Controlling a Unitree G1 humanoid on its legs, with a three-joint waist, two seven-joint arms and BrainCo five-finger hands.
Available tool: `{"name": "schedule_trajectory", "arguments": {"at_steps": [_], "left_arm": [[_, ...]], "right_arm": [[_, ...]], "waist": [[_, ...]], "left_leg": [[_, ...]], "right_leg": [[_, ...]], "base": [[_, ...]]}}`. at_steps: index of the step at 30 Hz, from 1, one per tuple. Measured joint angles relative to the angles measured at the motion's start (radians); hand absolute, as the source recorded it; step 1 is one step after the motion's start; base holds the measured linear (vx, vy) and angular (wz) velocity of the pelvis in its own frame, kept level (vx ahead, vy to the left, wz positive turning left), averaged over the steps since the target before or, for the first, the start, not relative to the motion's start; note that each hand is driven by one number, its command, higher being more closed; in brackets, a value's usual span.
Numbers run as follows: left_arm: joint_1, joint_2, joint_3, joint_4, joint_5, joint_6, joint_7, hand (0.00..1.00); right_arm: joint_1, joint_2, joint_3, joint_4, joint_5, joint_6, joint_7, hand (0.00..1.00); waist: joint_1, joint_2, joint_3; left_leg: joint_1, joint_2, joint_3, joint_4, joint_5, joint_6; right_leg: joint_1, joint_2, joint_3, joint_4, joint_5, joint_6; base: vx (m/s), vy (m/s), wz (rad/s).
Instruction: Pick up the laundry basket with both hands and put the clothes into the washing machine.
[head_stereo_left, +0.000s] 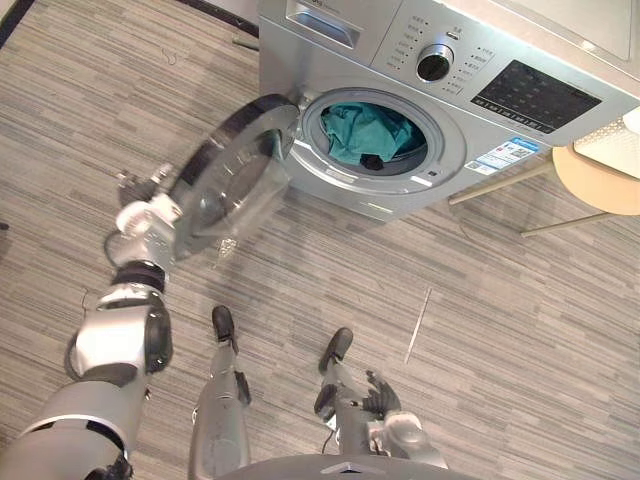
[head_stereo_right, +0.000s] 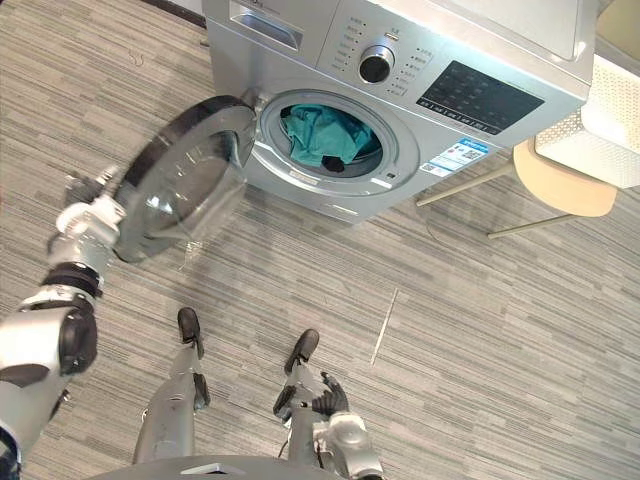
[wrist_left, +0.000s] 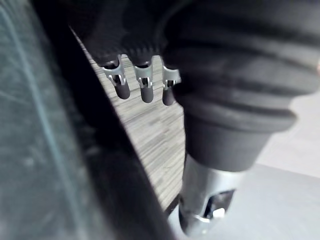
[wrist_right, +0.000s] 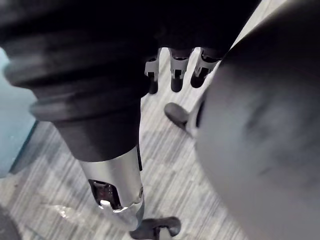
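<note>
The silver washing machine (head_stereo_left: 440, 70) stands with its round door (head_stereo_left: 235, 170) swung out to the left. Teal clothes (head_stereo_left: 365, 130) lie inside the drum, with a dark piece at their lower edge. My left hand (head_stereo_left: 140, 205) is at the outer rim of the door; in the left wrist view its fingers (wrist_left: 142, 87) are straight beside the dark rim. Low by my side hangs my right hand (head_stereo_left: 385, 415), its fingers (wrist_right: 175, 75) relaxed and holding nothing. A white perforated basket (head_stereo_right: 600, 130) rests on a round beige stool (head_stereo_right: 560, 180) to the right of the machine.
A thin pale stick (head_stereo_left: 417, 325) lies on the striped floor in front of the machine. The stool's legs (head_stereo_left: 500, 185) reach toward the machine's lower right corner. Open floor stretches to the left and in front.
</note>
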Motion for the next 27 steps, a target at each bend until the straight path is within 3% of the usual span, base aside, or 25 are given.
{"name": "schedule_trajectory", "arguments": {"at_steps": [3,6,11,13,19,27], "left_arm": [[0.112,-0.165,-0.067,-0.031,-0.044,-0.007,-0.003,0.0],[0.221,-0.308,-0.175,-0.019,-0.159,0.012,0.0,0.0],[0.318,-0.429,-0.388,0.01,-0.243,0.03,-0.022,0.0],[0.312,-0.431,-0.462,-0.003,-0.202,0.031,-0.08,0.0],[0.342,-0.36,-0.533,-0.083,-0.045,0.015,-0.162,0.0],[0.556,-0.244,-0.511,-0.086,0.152,0.006,-0.234,0.0]], "right_arm": [[-0.047,0.043,0.038,0.009,-0.002,0.023,-0.008,0.0],[-0.105,0.052,0.096,0.033,-0.005,0.046,-0.009,0.0],[-0.123,0.047,0.148,0.102,-0.084,0.084,-0.008,0.0],[-0.133,0.042,0.17,0.154,-0.121,0.085,-0.005,0.0],[-0.165,0.021,0.132,0.278,-0.163,0.075,0.015,0.0],[-0.176,-0.018,-0.041,0.36,-0.197,0.062,0.014,0.0]], "waist": [[0.011,0.0,-0.001],[-0.008,-0.012,-0.02],[-0.027,-0.004,-0.05],[-0.043,0.014,-0.06],[-0.069,0.062,-0.083],[-0.076,0.08,-0.088]], "left_leg": [[0.039,0.0,0.016,0.0,-0.01,-0.005],[0.07,0.009,0.051,0.0,-0.019,-0.004],[0.141,0.022,0.099,0.0,-0.033,-0.027],[0.164,0.032,0.118,0.0,-0.033,-0.035],[0.224,0.04,0.146,0.005,-0.034,-0.041],[0.248,0.026,0.127,0.0,-0.05,-0.052]], "right_leg": [[0.029,-0.003,0.008,0.0,-0.001,0.001],[0.043,-0.002,0.014,0.0,-0.01,0.003],[0.074,0.01,0.052,0.0,-0.023,-0.007],[0.084,0.022,0.068,0.0,-0.02,-0.009],[0.117,0.035,0.102,0.0,-0.017,-0.012],[0.15,0.03,0.095,-0.006,-0.033,-0.002]], "base": [[0.03,0.026,-0.12],[0.01,0.002,-0.22],[0.04,-0.023,-0.33],[0.05,-0.055,-0.27],[0.05,-0.044,-0.2],[0.0,-0.001,0.03]]}}
